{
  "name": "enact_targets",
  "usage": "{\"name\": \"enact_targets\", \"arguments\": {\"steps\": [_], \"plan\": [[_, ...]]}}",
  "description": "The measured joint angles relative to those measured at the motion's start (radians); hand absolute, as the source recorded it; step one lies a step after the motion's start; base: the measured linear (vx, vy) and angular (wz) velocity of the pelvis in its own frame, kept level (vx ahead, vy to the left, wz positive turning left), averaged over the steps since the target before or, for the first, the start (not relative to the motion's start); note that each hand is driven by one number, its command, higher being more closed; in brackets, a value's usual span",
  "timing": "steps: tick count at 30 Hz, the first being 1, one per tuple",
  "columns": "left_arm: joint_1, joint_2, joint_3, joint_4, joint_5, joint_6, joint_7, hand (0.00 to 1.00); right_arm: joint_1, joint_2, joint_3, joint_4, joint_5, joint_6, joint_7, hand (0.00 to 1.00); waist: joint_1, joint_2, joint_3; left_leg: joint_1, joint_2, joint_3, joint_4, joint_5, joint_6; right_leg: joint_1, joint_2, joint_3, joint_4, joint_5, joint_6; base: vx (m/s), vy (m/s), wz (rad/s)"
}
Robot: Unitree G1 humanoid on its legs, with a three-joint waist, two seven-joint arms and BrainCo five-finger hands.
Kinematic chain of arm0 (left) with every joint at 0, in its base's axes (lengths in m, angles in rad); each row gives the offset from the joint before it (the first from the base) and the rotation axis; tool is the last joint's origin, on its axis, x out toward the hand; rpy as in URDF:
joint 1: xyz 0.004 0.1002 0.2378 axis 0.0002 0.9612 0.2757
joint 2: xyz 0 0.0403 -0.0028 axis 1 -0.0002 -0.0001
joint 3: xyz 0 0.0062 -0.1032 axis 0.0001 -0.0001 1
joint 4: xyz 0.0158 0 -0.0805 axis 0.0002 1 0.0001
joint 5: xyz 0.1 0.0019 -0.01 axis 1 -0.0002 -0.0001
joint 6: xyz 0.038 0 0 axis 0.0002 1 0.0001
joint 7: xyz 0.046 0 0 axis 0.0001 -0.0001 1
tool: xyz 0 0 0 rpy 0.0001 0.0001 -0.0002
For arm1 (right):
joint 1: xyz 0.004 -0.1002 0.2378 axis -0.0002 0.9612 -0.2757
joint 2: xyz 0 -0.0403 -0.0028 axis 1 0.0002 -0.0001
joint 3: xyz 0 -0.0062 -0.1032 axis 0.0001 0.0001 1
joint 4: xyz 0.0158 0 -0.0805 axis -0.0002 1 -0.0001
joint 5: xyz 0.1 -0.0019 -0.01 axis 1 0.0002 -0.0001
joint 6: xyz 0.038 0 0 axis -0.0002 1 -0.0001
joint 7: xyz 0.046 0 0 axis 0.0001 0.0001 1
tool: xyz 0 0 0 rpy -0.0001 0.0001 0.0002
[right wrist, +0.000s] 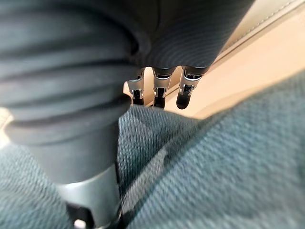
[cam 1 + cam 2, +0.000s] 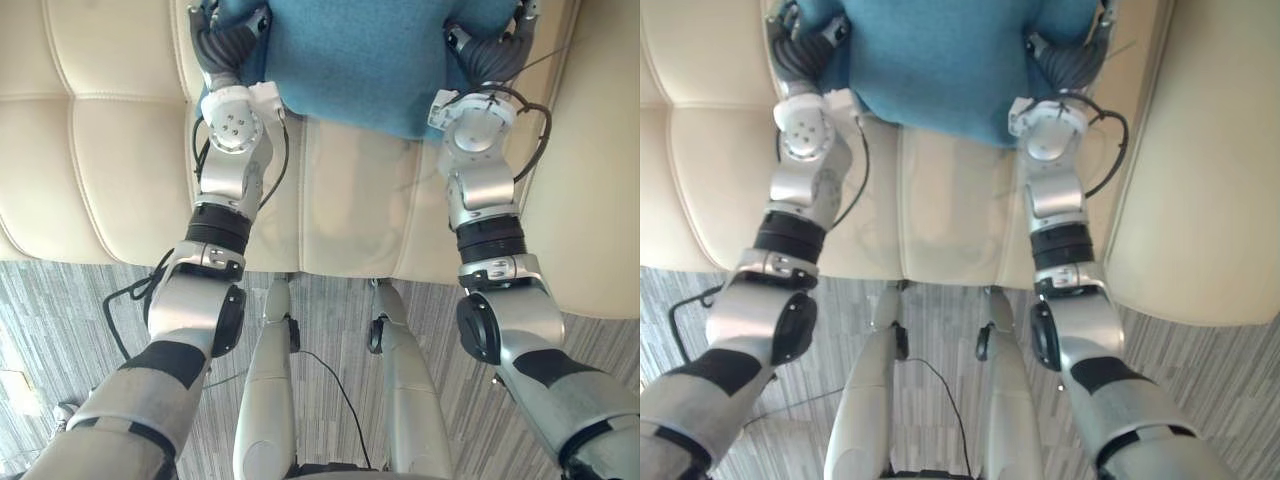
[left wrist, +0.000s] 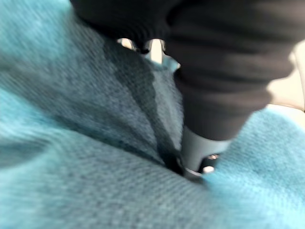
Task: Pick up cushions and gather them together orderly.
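Note:
A teal cushion (image 2: 360,60) is held up over the seat of a cream sofa (image 2: 100,150), between both hands. My left hand (image 2: 225,40) grips its left edge. In the left wrist view its thumb (image 3: 200,152) digs into the teal cloth (image 3: 95,181), while the fingers reach behind the edge. Over on the cushion's right edge sits my right hand (image 2: 495,50). The right wrist view has its fingers (image 1: 162,90) behind the cushion (image 1: 214,181) and the thumb (image 1: 90,191) pressed on the near side. The cushion's upper part is cut off by the frame.
The sofa's seat (image 2: 940,210) lies under the cushion, with tufted cream padding on the left. A thick cream padded part (image 2: 590,200) stands at the right. Grey striped carpet (image 2: 60,320) runs along the sofa's front edge.

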Motion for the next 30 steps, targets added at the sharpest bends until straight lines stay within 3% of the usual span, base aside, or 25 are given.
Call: {"name": "enact_targets", "arguments": {"steps": [7, 16, 19, 21, 27, 30], "plan": [[0.179, -0.001, -0.005, -0.086, -0.021, 0.001, -0.046, 0.00, 0.233, -0.016, -0.011, -0.121, 0.035, -0.022, 0.044, 0.00, 0.005, -0.001, -0.001, 0.087, -0.006, -0.005, 0.000, -0.001, 0.000, 0.068, -0.007, -0.008, 0.055, -0.044, -0.006, -0.01, -0.006, 0.07], [0.490, 0.139, 0.012, -0.304, -0.119, -0.029, -0.176, 0.00, 0.603, -0.074, -0.067, -0.341, 0.139, -0.057, 0.196, 0.00, 0.007, -0.004, -0.014, 0.267, -0.022, -0.029, -0.035, -0.002, 0.002, 0.203, -0.031, -0.036, 0.159, -0.130, -0.005, 0.01, -0.024, 0.15], [0.635, 0.120, 0.043, -0.320, -0.119, -0.036, -0.215, 0.00, 0.733, -0.064, -0.088, -0.368, 0.162, -0.076, 0.248, 0.00, 0.005, -0.003, -0.023, 0.332, -0.032, -0.030, -0.034, -0.013, 0.016, 0.267, -0.042, -0.044, 0.173, -0.154, -0.001, 0.05, -0.027, 0.14], [0.797, 0.060, 0.066, -0.347, -0.118, -0.036, -0.243, 0.00, 0.870, -0.024, -0.092, -0.416, 0.176, -0.081, 0.294, 0.00, 0.004, -0.005, -0.031, 0.407, -0.039, -0.029, -0.032, -0.035, 0.026, 0.344, -0.050, -0.051, 0.175, -0.176, 0.006, 0.07, -0.020, 0.10], [1.164, -0.059, 0.083, -0.328, -0.092, -0.007, -0.310, 0.00, 1.192, 0.112, -0.092, -0.412, 0.136, -0.085, 0.380, 0.00, -0.005, -0.022, -0.191, 0.544, -0.046, -0.022, -0.016, -0.108, 0.031, 0.500, -0.054, -0.055, 0.150, -0.223, 0.016, 0.13, -0.001, 0.01], [1.269, -0.105, 0.115, -0.212, -0.028, 0.014, -0.363, 0.00, 1.268, 0.142, -0.087, -0.271, 0.095, -0.087, 0.427, 0.00, -0.012, -0.022, -0.288, 0.614, -0.042, -0.001, 0.002, -0.142, 0.025, 0.594, -0.051, -0.050, 0.095, -0.224, 0.018, 0.12, 0.028, -0.15]]}}
